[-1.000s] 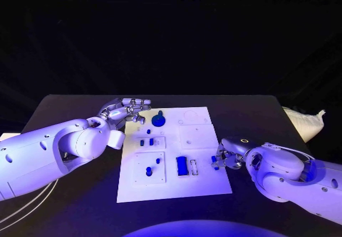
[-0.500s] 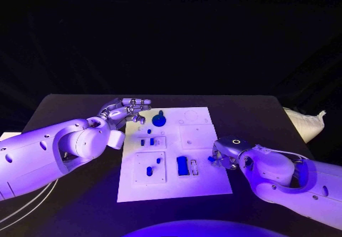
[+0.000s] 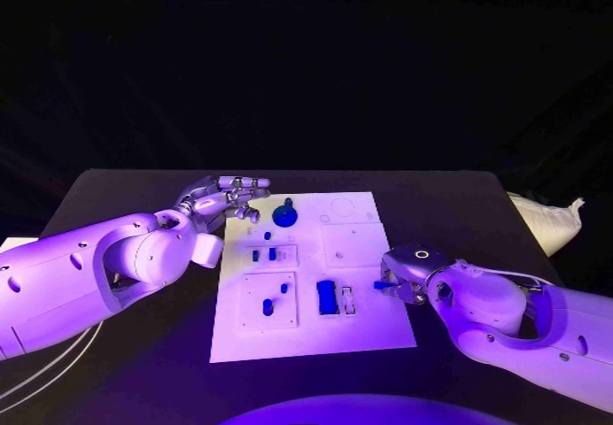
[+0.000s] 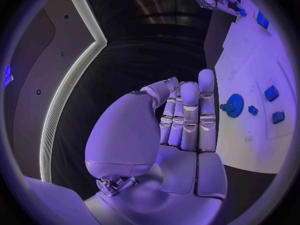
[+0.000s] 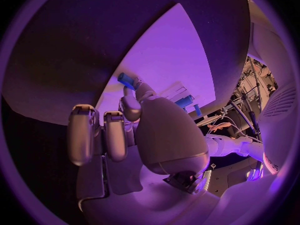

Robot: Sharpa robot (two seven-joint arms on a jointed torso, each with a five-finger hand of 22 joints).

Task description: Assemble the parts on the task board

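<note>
A: What does the left hand (image 3: 228,198) do?

B: It is beside the far left corner of the task board (image 3: 364,328), over the black worktop (image 3: 128,186). The fingers (image 4: 187,115) stand straight and close together, and it holds nothing.

A: Which parts are on the board?

B: Near that hand stands a blue gear (image 3: 283,214). Nearer to the robot are some small blue pieces (image 3: 262,255), then a blue peg (image 3: 267,307) with a smaller blue piece beside it, and to its right a bigger blue block (image 3: 326,297) next to a white slot.

A: And the right hand (image 3: 407,283)?

B: It is at the right edge of the board. It pinches a small blue part (image 3: 381,285) in its fingertips (image 5: 130,103), just above the white plate.
</note>
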